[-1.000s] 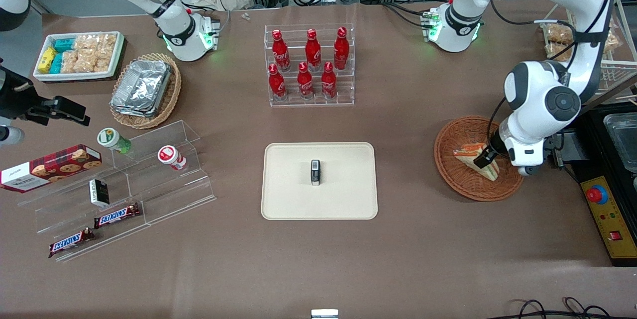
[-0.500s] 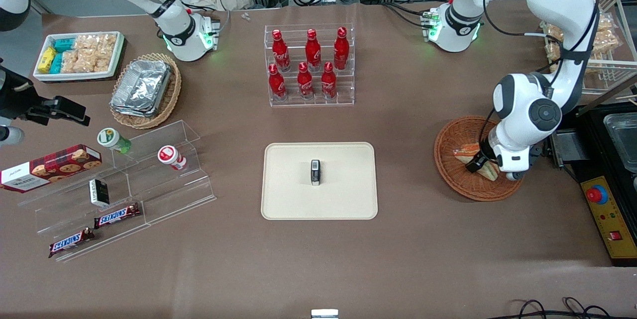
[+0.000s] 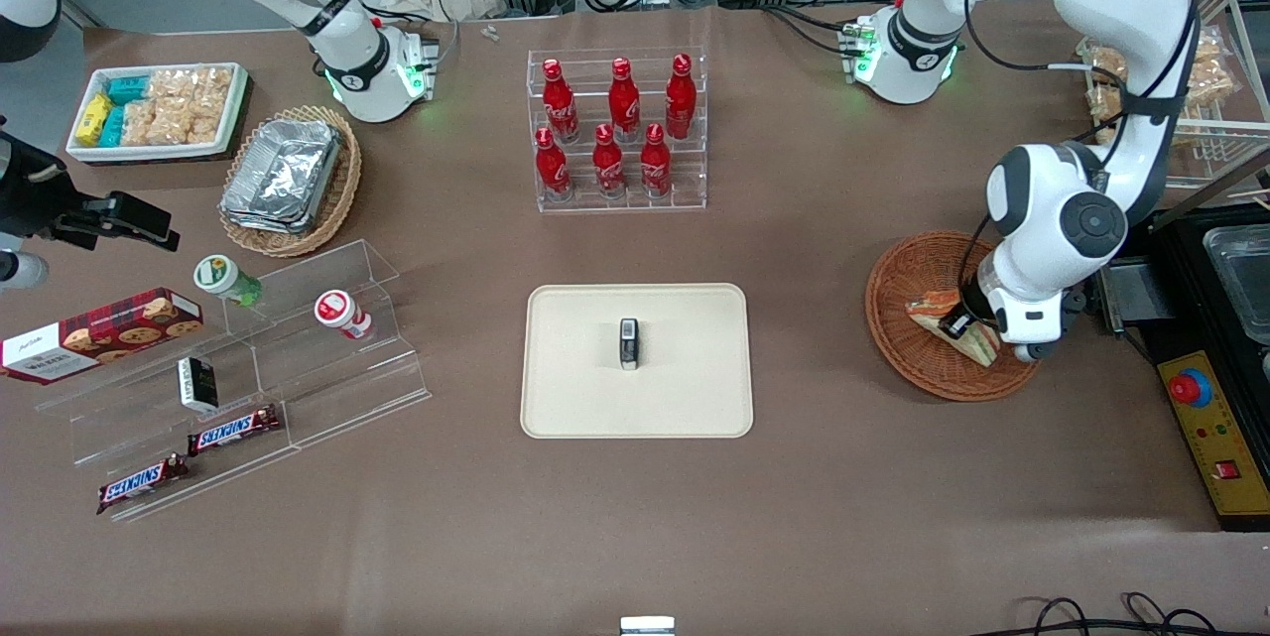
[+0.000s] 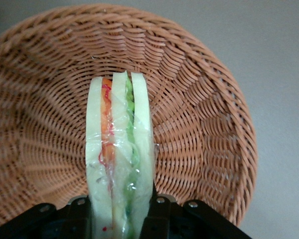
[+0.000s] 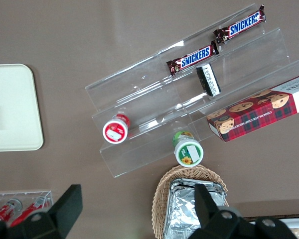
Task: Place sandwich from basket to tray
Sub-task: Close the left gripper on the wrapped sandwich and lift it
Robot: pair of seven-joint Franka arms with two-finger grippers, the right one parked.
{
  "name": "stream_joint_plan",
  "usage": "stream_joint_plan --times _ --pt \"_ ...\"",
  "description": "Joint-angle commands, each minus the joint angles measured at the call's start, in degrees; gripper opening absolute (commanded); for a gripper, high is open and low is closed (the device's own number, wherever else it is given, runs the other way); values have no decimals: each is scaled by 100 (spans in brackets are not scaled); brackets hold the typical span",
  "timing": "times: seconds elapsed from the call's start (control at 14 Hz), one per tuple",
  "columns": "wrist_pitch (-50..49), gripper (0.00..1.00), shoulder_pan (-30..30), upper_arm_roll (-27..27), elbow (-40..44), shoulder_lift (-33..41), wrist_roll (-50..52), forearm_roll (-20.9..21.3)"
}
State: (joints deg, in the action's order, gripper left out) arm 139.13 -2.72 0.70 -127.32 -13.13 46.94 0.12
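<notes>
The sandwich, a plastic-wrapped wedge of white bread with orange-red and green filling, stands on edge in the round reddish-brown wicker basket toward the working arm's end of the table. My gripper is down in the basket, shut on the sandwich; in the left wrist view the sandwich sits squeezed between the two black fingers over the basket's weave. The cream-beige tray lies at the table's middle, apart from the basket, with a small dark object standing on it.
A clear rack of red soda bottles stands farther from the front camera than the tray. Toward the parked arm's end are a clear stepped shelf with snack bars and cups, a tan basket of foil containers and a white bin of packets.
The gripper has closed in on the sandwich inside the basket; the arm's wrist shifted slightly toward the table's middle and the sandwich's visible part has shrunk under it.
</notes>
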Motion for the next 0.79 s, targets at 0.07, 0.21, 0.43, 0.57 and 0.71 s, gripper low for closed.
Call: stream_joint_plan --times 0.07,0.21,0.43,0.57,0.71 --pt "-1990 0 17 87 635 881 -1227 32" --pt "-2731 0 17 307 1093 1084 -2062 -3" --pt "-2892 0 26 833 1454 1120 -2819 -21" --pt "-2918 0 17 1237 1814 1041 -3626 -151" --pt "-2831 0 26 1599 1921 988 -3692 -275"
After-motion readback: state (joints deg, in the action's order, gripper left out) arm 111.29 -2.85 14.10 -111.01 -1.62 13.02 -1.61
